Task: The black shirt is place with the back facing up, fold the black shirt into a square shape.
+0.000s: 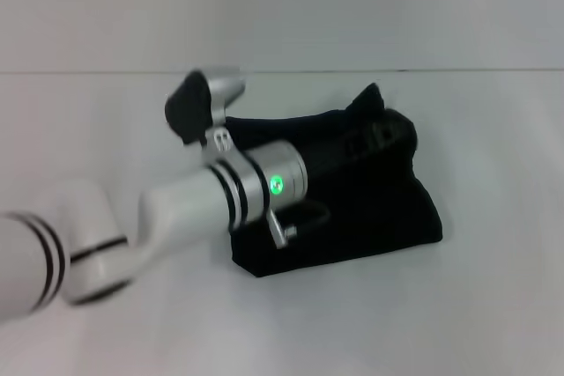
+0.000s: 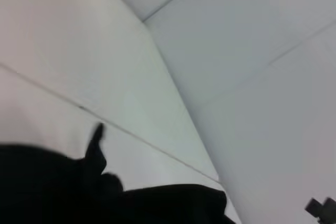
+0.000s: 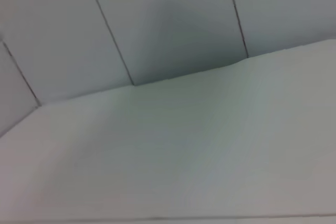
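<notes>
White table (image 1: 493, 323) across the whole head view, with a seam across it at the back. On it, right of centre, the black shirt (image 1: 370, 209), already gathered into a compact, roughly squarish bundle, with one peak of cloth poking up at the far edge and a lumpy upper right corner. Seen again low in the left wrist view (image 2: 47, 187), same peak standing up.

Left arm (image 1: 194, 200) reaching in from the left, its wrist lying over the bundle's near left part, green light on. Left gripper (image 1: 374, 143) dark against dark cloth over the far side; the claw almost shut, cannot tell whether any cloth is pinched in it. Right gripper only just in sight, at the lower right edge of the left wrist view; right wrist view only bare table and wall.

Risks, as a guess: snagged cloth lifting with the arm and undoing the fold; the raised peak and lump left unflattened, spoiling the square; forearm dragging the bundle sideways across the smooth top.
</notes>
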Tool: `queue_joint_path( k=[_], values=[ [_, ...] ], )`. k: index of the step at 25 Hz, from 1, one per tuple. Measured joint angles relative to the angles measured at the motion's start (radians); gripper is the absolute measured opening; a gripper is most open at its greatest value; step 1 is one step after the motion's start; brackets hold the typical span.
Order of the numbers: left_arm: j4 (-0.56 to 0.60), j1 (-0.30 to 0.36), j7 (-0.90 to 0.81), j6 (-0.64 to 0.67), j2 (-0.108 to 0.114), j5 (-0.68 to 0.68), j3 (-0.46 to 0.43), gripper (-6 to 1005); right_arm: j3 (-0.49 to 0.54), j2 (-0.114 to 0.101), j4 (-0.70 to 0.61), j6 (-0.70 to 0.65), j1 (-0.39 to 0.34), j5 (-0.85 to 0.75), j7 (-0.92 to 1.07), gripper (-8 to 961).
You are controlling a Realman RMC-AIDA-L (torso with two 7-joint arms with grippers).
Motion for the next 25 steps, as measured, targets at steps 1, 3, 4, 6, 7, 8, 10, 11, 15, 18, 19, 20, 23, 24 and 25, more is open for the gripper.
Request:
queue_joint_path(
  k=[1, 3, 4, 6, 7, 8, 10, 11, 15, 18, 19, 20, 23, 24, 25],
  values=[
    [-0.03, 0.019, 0.057, 0.001, 0.0, 0.002, -0.034, 55, -0.008, 0.001, -0.001, 0.001, 0.004, -0.009, 0.003, 648],
    [-0.057, 0.059, 0.118, 0.073, -0.001, 0.008, -0.068, 95, -0.024, 0.004, -0.004, -0.001, 0.016, -0.038, 0.021, 648],
    [-0.061, 0.073, 0.131, 0.127, -0.001, 0.009, -0.071, 133, -0.032, 0.005, -0.005, -0.001, 0.022, -0.057, 0.037, 648],
    [-0.063, 0.108, 0.137, 0.269, 0.001, 0.01, -0.069, 210, -0.044, 0.006, -0.007, -0.002, 0.035, -0.094, 0.079, 648],
    [-0.059, 0.127, 0.137, 0.349, 0.003, 0.01, -0.068, 249, -0.049, 0.006, -0.008, -0.004, 0.043, -0.117, 0.107, 648],
    [-0.042, 0.149, 0.138, 0.436, 0.003, 0.012, -0.067, 287, -0.054, 0.005, -0.011, -0.006, 0.052, -0.142, 0.142, 648],
    [0.002, 0.183, 0.134, 0.556, 0.005, 0.018, -0.067, 367, -0.062, 0.0, -0.012, -0.02, 0.067, -0.175, 0.202, 647],
    [0.038, 0.204, 0.123, 0.614, 0.006, 0.019, -0.07, 406, -0.068, -0.004, -0.012, -0.03, 0.073, -0.186, 0.227, 647],
    [0.206, 0.248, 0.017, 0.617, 0.016, 0.013, -0.091, 567, -0.082, -0.011, -0.012, -0.08, 0.089, -0.196, 0.297, 647],
    [0.316, 0.249, -0.071, 0.495, 0.032, 0.012, -0.098, 689, -0.082, -0.009, -0.011, -0.101, 0.098, -0.195, 0.316, 647],
    [0.333, 0.24, -0.096, 0.446, 0.046, 0.015, -0.095, 729, -0.082, -0.006, -0.009, -0.103, 0.101, -0.195, 0.317, 646],
    [0.341, 0.231, -0.119, 0.409, 0.059, 0.018, -0.089, 747, -0.083, -0.002, -0.006, -0.103, 0.106, -0.196, 0.317, 646],
    [0.345, 0.2, -0.267, 0.242, 0.098, 0.032, -0.011, 800, -0.084, 0.009, 0.006, -0.103, 0.119, -0.197, 0.317, 646],
    [0.352, 0.192, -0.322, 0.178, 0.106, 0.034, 0.034, 817, -0.084, 0.011, 0.009, -0.101, 0.122, -0.197, 0.317, 646],
    [0.357, 0.186, -0.359, 0.133, 0.11, 0.035, 0.069, 835, -0.084, 0.016, 0.01, -0.099, 0.125, -0.197, 0.317, 646]
  ],
)
